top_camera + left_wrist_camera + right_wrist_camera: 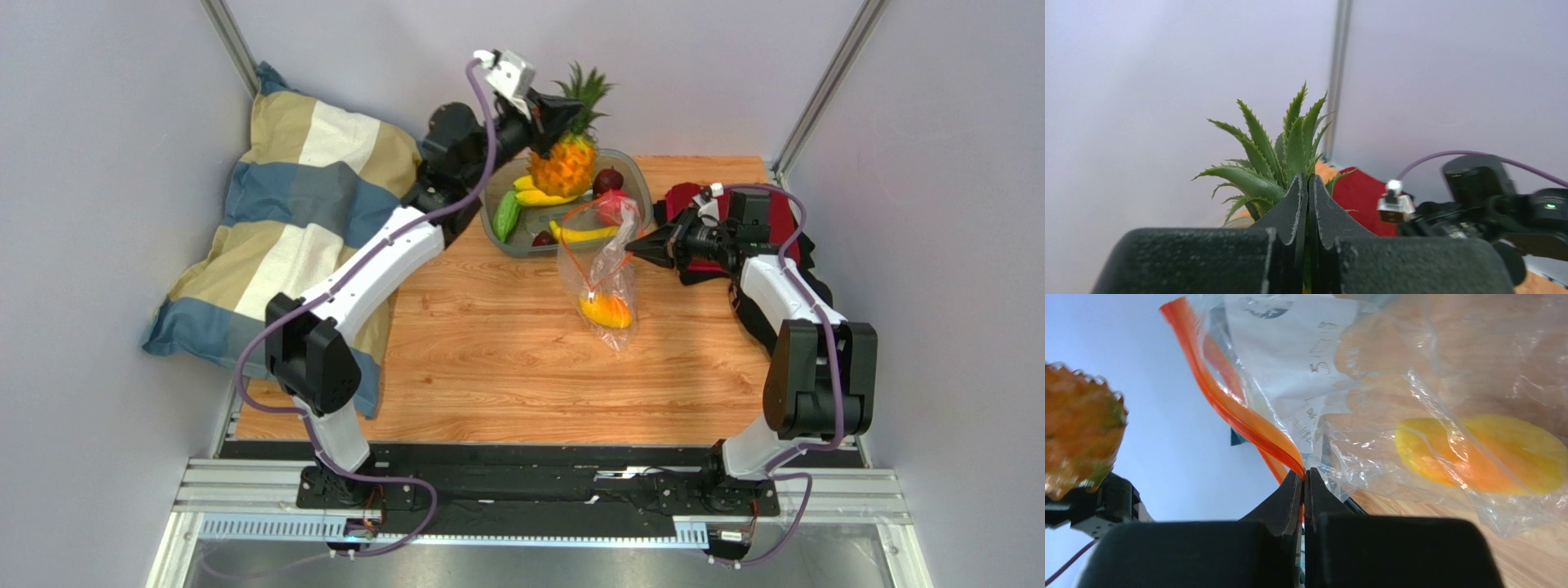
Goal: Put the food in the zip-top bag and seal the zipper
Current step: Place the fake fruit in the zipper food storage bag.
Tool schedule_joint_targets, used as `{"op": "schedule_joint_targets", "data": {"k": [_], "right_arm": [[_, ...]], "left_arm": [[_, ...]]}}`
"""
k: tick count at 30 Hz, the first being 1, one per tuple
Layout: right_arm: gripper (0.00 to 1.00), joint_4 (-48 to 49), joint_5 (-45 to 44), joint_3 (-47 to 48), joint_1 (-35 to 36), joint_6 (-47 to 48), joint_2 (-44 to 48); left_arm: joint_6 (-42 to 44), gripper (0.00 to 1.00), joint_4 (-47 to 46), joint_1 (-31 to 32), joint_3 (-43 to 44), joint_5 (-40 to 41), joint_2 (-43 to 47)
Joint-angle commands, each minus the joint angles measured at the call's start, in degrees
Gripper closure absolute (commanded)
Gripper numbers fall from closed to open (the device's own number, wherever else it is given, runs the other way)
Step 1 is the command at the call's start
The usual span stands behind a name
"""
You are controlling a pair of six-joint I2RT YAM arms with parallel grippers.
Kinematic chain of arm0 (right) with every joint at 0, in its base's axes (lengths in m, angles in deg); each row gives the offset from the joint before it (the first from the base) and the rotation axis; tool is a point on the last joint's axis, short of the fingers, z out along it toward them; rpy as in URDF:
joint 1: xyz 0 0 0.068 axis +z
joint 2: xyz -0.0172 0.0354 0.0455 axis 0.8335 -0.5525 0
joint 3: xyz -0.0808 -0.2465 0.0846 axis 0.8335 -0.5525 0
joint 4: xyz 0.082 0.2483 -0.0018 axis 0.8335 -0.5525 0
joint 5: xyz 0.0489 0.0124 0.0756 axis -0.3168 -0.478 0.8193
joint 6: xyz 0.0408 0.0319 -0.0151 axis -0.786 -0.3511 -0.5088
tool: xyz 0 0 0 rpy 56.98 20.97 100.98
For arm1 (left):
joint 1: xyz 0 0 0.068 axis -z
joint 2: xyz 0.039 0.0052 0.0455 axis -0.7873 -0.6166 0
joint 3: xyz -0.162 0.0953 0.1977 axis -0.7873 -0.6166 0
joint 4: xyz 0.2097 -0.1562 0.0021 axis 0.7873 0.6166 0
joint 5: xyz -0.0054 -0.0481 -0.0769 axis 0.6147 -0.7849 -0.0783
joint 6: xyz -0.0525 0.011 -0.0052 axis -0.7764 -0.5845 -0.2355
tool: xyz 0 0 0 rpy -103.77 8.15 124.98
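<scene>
Label (1287,352) on zip-top bag (1438,373) illegible

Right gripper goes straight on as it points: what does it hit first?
The clear crinkly zip-top bag: the right gripper, jaws shut, holds its orange-red zipper strip. Beyond, likely the grey-green translucent tray; depth unclear.

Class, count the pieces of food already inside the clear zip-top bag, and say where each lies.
1: the mango at the bottom of the zip-top bag, low against the table. Crinkles may hide others.
</scene>
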State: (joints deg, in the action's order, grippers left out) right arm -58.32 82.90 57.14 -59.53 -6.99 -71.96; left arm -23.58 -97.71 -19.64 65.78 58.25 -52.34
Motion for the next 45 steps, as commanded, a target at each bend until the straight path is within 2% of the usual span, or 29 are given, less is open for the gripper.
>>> {"op": "schedule_joint_targets", "data": {"k": [1,5,9,12,15,20,25,28,29,33,35,36,37,38,40,41,43,45], "right_arm": [[1.0,-6.29,-3.23,1.08,-0.01,6.37,2.32],[1.0,-7.26,-2.97,1.26,-0.18,6.64,2.32],[1.0,-7.09,-1.83,0.73,-0.62,6.21,2.15],[1.0,-6.13,-0.16,0.56,-1.67,4.89,2.06],[1.0,-4.55,1.07,0.47,-2.55,3.13,1.88],[1.0,0.8,3.27,-0.58,-2.91,-1.43,1.53],[1.0,1.96,3.45,-0.41,-3.17,-2.32,1.27],[1.0,2.22,3.18,-0.32,-3.17,-2.32,1.09],[1.0,2.57,3.36,-0.41,-3.17,-2.58,0.92],[1.0,4.33,4.76,-0.85,-3.17,-3.47,1.09],[1.0,4.25,5.29,-1.02,-3.34,-2.94,1.7],[1.0,4.16,5.47,-1.11,-3.52,-2.68,1.71],[1.0,4.16,5.9,-1.46,-3.61,-2.24,1.79],[1.0,4.16,6.17,-1.64,-3.78,-2.15,1.71],[1.0,4.25,6.61,-2.08,-4.31,-1.8,1.62],[1.0,4.25,6.7,-2.08,-4.49,-1.79,1.53],[1.0,4.42,7.31,-2.34,-4.84,-1.79,1.18],[1.0,4.42,7.66,-2.61,-5.19,-1.71,1.0]], "left_arm": [[-4.02,1.0,-20.46,6.1,-3.52,-1.25,-2.69],[-4.64,1.0,-26.1,9.1,-4.3,-0.37,-6.82],[1.24,1.0,-40.67,10.33,-10.09,-0.81,-11.04],[5.98,1.0,-45.68,10.16,-13.09,2.87,-14.03],[10.29,1.0,-57.0,9.72,-17.92,-0.44,-16.32],[14.78,1.0,-57.49,9.46,-24.25,-3.36,-14.04],[16.55,1.0,-64.08,9.19,-29.61,-8.97,-11.5],[15.06,1.0,-65.14,9.1,-32.08,-16.35,-9.74],[14.53,1.0,-65.14,9.1,-32.61,-19.24,-9.64],[12.85,0.98,-61.37,9.72,-32.7,-18.3,-9.73],[12.68,0.87,-56.73,9.81,-32.18,-15.86,-9.29],[12.68,0.7,-54.26,9.72,-32.17,-14.53,-8.68],[13.37,0.63,-51.19,9.63,-31.65,-13.48,-6.67],[13.82,0.54,-43.51,9.54,-31.3,-11.73,-5.52],[14.08,0.51,-35.3,9.19,-29.11,-10.4,-2.37],[14.0,0.51,-28.29,8.32,-28.57,-11.26,-1.48],[12.86,0.46,-24.63,7.35,-28.65,-11.71,0.98],[8.13,0.44,-21.38,5.42,-29.27,-10.75,2.74]]}}
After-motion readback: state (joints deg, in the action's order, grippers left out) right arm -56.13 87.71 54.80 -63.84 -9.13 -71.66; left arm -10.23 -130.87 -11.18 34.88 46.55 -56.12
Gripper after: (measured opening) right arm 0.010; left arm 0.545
